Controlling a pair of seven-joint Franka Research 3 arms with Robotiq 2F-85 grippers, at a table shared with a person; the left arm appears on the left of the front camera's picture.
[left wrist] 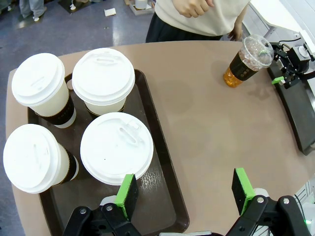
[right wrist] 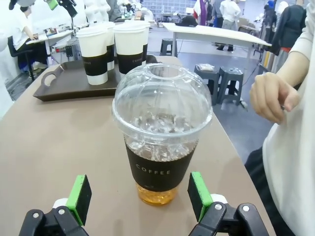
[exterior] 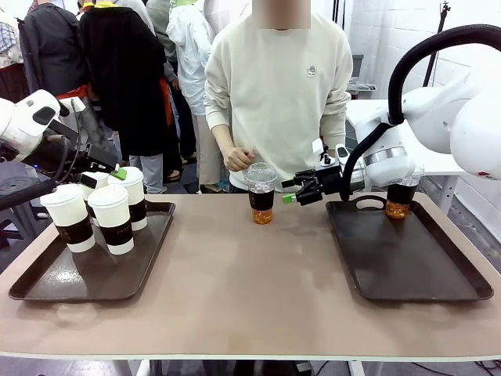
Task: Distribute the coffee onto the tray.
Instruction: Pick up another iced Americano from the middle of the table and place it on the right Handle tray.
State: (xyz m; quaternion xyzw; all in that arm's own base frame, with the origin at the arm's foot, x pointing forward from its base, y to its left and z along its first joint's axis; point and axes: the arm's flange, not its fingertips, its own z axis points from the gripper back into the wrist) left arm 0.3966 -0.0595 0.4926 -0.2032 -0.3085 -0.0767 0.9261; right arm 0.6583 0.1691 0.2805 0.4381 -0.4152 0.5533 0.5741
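Across the brown worktop [exterior: 235, 290], the right gripper [right wrist: 140, 196] stands spread just before an iced coffee [right wrist: 161, 132], lined up to grasp it. Beside the paper cups [left wrist: 74, 118], the left gripper [left wrist: 184, 189] hangs spread too.

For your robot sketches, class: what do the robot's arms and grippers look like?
Both arms are white with rounded joints; a thick black cable loops over the right arm. Each gripper, left and right, is black, with bright green pads on its fingers.
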